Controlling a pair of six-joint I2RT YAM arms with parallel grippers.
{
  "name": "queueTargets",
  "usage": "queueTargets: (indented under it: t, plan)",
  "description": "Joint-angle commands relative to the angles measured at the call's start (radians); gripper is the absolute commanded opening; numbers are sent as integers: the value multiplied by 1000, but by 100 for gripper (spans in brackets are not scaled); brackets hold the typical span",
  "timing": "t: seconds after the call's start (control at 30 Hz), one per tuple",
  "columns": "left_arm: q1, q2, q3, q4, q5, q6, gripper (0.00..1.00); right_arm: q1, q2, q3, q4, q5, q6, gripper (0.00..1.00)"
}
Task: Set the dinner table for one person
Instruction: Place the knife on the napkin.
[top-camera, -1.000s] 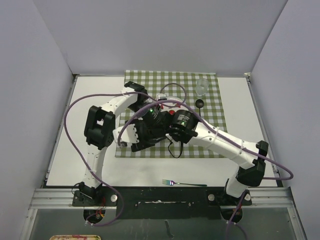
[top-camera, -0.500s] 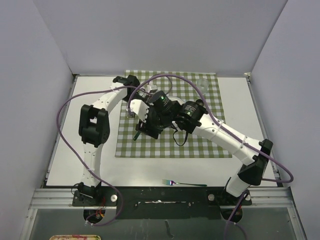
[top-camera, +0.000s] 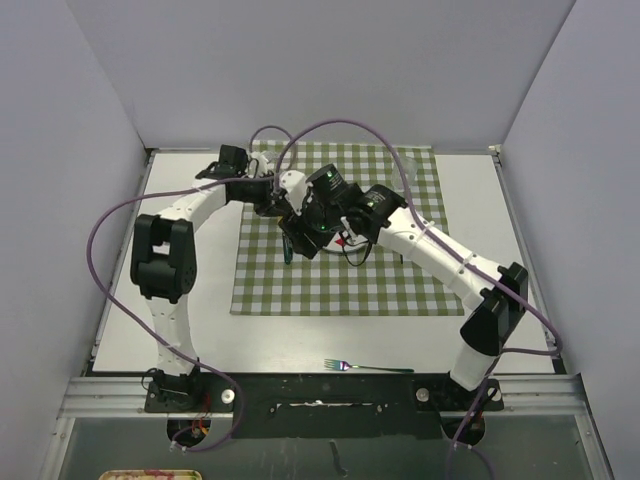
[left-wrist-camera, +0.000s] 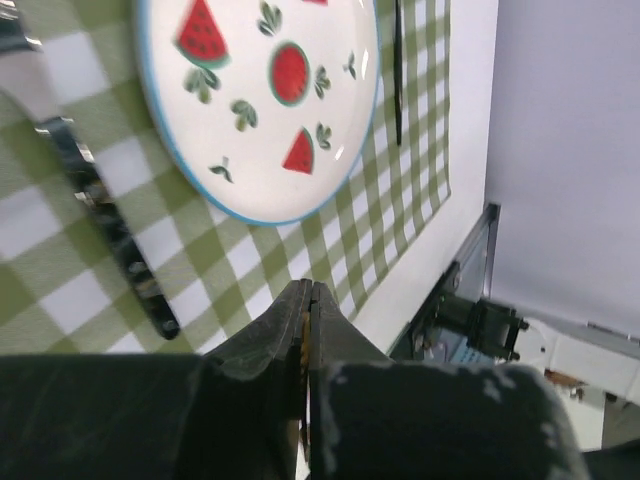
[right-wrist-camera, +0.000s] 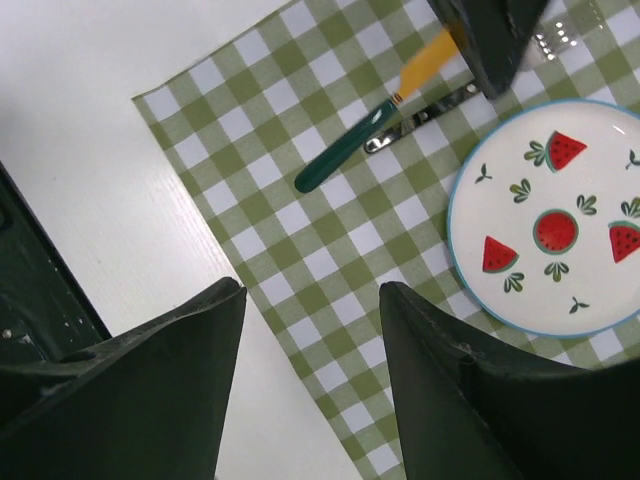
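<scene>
My left gripper (left-wrist-camera: 308, 288) is shut over the checked cloth (top-camera: 340, 290) on the dinner table (top-camera: 190, 320), with a thin orange strip in the slit of its jaws. In the right wrist view the left gripper's fingers (right-wrist-camera: 492, 45) pinch the orange end of a green-handled utensil (right-wrist-camera: 345, 150), which hangs off them (top-camera: 288, 248). Below it a dark-handled fork (left-wrist-camera: 110, 230) lies beside the watermelon plate (left-wrist-camera: 270, 90). My right gripper (right-wrist-camera: 312, 290) hovers open and empty above the cloth's left half. The arms hide most of the plate from above.
A metal fork (top-camera: 368, 368) lies on the bare table near the front rail. A thin dark rod (left-wrist-camera: 397, 70) rests on the cloth beyond the plate. Purple cables loop over both arms. Grey walls close in the back and sides.
The left gripper has swung back and to the left, the right one back and to the right. The green-handled utensil travelled with the left gripper. The right jaws stand slightly wider.
</scene>
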Motion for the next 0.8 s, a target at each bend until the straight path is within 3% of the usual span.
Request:
queueTargets:
  t: [0.0, 0.17, 0.3, 0.47, 0.77]
  plan:
    - [82, -159, -100, 354, -46, -223, 0, -45, -2, 28, 83, -2, 103, 57]
    - [113, -233, -232, 546, -149, -359, 0, -71, 31, 34, 97, -16, 135, 58]
    - [107, -238, -243, 650, -189, -416, 0, -72, 66, 55, 100, -66, 147, 57]
    - [67, -244, -202, 660, -208, -415, 0, -68, 110, 67, 104, -58, 117, 54]
    - [42, -277, -217, 649, -216, -407, 0, -59, 180, 104, 125, 106, 28, 54]
